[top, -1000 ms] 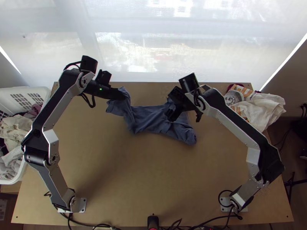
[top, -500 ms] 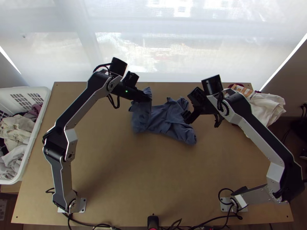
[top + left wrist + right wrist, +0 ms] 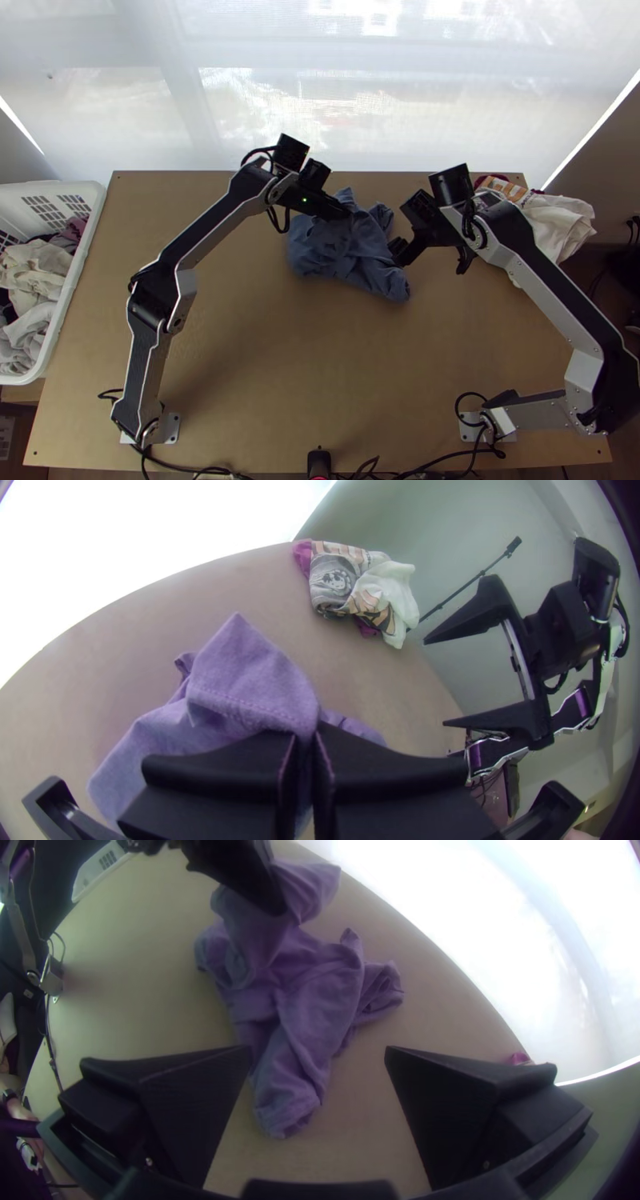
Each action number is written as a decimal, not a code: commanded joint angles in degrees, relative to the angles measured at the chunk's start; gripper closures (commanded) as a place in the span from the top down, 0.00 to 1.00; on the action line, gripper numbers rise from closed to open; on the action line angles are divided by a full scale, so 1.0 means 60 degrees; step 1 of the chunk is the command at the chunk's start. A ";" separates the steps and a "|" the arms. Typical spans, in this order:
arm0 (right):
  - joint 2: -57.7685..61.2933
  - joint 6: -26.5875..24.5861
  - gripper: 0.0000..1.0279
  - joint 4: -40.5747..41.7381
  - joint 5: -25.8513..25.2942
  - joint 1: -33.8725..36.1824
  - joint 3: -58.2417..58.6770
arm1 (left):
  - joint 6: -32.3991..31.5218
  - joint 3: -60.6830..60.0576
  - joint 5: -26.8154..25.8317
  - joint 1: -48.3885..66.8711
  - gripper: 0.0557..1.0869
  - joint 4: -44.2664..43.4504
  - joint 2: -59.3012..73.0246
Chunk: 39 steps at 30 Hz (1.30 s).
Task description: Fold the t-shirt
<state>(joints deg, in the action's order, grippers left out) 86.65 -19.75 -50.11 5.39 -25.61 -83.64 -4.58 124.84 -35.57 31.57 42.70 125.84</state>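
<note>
T-shirt (image 3: 338, 246) bunched rightward, partly hidden

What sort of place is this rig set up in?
Probably a small lab or workroom set up for laundry handling: the left arm and right arm are mounted on a wooden table, beside a white basket of clothes and a large bright window.

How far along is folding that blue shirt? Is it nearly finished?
Not nearly, it seems. What looks done is the grasp: the left gripper is shut on a raised part of the shirt. The rest lies bunched on the table, with no neat fold. The right gripper is open beside it. Laying down, smoothing and folding probably remain.
</note>
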 commanded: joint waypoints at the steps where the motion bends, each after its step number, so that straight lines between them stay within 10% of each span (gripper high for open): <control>1: -0.0087 -0.0005 0.90 -0.0101 -0.0092 0.0137 0.0126 | -0.0160 0.0507 0.0084 0.0378 0.03 -0.0422 0.1058; 5: -0.0145 -0.0005 0.90 -0.0101 -0.0092 0.0210 0.0184 | -0.0248 0.0639 0.0099 0.0480 0.04 -0.0524 0.1585; 9: -0.0145 -0.0005 0.90 -0.0101 -0.0092 0.0225 0.0214 | -0.0306 0.0654 0.0099 0.0627 0.97 -0.0437 0.1863; 20: 0.0748 -0.0488 0.90 0.0456 -0.0078 -0.0361 -0.0050 | 0.1012 -0.0034 -0.0077 -0.1527 0.96 0.2947 -0.0451; 39: 0.6608 -0.0473 0.90 0.1642 0.0215 -0.2295 -0.4606 | 0.1862 -0.4370 0.0201 -0.2640 0.96 0.2727 -0.2355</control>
<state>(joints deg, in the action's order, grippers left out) 116.40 -22.52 -40.99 5.67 -38.39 -104.42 6.11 103.68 -35.33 16.32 59.16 114.41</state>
